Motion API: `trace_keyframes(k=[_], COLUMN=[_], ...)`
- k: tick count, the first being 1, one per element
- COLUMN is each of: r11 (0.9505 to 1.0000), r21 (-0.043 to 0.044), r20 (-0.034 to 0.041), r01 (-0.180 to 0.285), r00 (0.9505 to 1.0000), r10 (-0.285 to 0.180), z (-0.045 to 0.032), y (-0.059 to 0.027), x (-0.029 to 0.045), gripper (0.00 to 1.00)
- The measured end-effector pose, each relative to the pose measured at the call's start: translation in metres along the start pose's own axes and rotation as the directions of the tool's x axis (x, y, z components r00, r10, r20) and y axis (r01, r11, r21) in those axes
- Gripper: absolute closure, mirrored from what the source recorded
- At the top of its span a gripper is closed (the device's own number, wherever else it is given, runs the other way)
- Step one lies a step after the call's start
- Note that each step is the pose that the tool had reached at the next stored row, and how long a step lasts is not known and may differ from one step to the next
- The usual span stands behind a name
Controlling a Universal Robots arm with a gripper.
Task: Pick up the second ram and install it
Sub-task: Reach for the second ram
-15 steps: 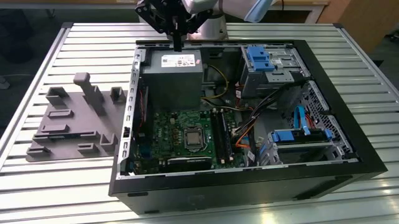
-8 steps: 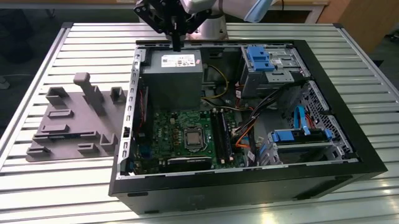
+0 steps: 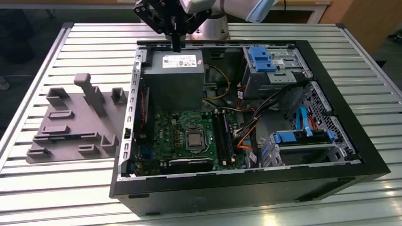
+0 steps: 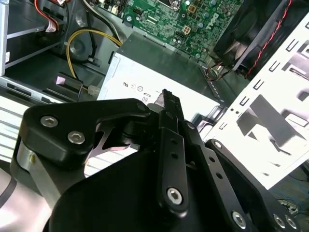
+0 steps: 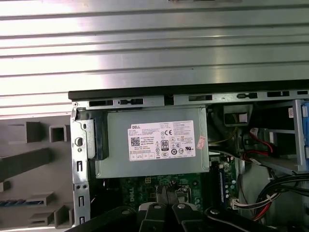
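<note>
My gripper (image 3: 177, 46) hangs over the back edge of the open computer case, just above the grey power supply (image 3: 172, 77). Its fingers are shut, with nothing visible between them in both wrist views (image 4: 166, 98) (image 5: 166, 193). The second ram (image 3: 63, 137) looks like a slim dark stick with blue marks. It lies in a groove of the grey holder block (image 3: 69, 117) on the exterior view's left, outside the case, and also appears in the first wrist view (image 5: 13, 202). The motherboard (image 3: 182, 136) has long black slots (image 3: 223, 139) beside the processor socket.
The black case wall (image 3: 251, 188) and metal frame edge (image 3: 133, 94) stand between the holder and the board. Drive cages with blue clips (image 3: 264, 59) and loose cables (image 3: 251, 127) fill the exterior view's right. A tall grey post (image 3: 91, 92) rises from the holder. The table is slatted metal (image 3: 75, 42).
</note>
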State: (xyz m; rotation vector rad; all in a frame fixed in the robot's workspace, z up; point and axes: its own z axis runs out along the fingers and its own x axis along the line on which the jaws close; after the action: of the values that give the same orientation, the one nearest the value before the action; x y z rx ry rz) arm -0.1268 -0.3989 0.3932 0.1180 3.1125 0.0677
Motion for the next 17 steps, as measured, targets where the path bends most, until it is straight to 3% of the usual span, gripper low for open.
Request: trace_keyframes(k=[17], r11=[1.0000], r21=[0.0000], r20=[0.0000], r01=[0.000], r00=[1.0000], r10=[0.000], z=[0.0000], y=[-0.0004], x=[0.0053], gripper=[0.89])
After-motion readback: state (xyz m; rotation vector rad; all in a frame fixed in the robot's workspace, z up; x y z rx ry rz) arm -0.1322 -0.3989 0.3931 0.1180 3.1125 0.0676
